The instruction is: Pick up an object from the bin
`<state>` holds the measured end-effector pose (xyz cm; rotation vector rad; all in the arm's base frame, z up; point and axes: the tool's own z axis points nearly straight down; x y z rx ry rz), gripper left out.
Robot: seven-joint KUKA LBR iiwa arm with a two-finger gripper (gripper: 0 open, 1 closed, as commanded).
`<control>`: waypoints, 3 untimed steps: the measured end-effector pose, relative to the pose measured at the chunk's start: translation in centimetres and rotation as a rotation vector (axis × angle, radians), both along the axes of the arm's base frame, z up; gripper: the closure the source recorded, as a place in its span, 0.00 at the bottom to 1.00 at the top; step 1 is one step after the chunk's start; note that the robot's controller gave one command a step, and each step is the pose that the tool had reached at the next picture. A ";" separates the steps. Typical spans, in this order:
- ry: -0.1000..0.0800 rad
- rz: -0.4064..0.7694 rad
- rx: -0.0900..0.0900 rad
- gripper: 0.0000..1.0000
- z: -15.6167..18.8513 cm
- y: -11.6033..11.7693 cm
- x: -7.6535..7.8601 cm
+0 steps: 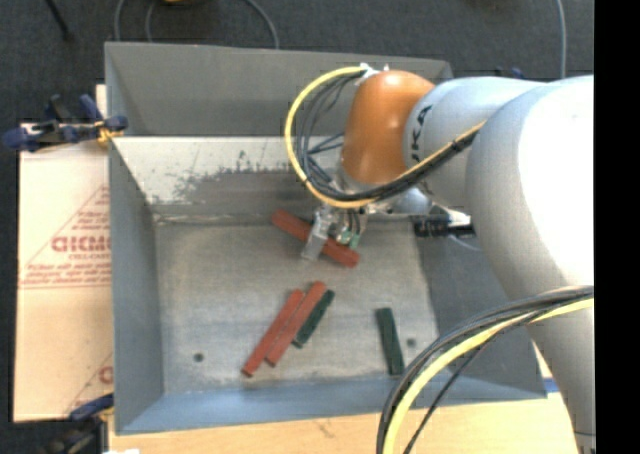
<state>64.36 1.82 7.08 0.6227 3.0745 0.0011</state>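
One red stick (290, 225) lies in the bin (140, 272), the claw (325, 240) right over it, open or closed I cannot tell; in front of that stick, longer red sticks (280, 334) and green sticks (389, 341).

Arm (520, 172) extended over the bin (200, 92) from its right edge, orange wrist cover (385, 127) on top, cables (295, 132) looped beside it. Gripper (325, 239) pointed down, low near the back wall.

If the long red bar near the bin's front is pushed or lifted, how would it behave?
The long red bar looks straight and flat, so probably stiff, sliding rather than rolling. A dark green bar seems to lie against it, so a push would likely move both.
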 end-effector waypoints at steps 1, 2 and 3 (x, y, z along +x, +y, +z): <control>0.005 0.000 0.000 1.00 0.3 0.0 -0.2; 0.011 0.000 0.000 1.00 2.4 0.0 -0.3; -0.001 0.001 0.001 1.00 3.9 0.0 0.1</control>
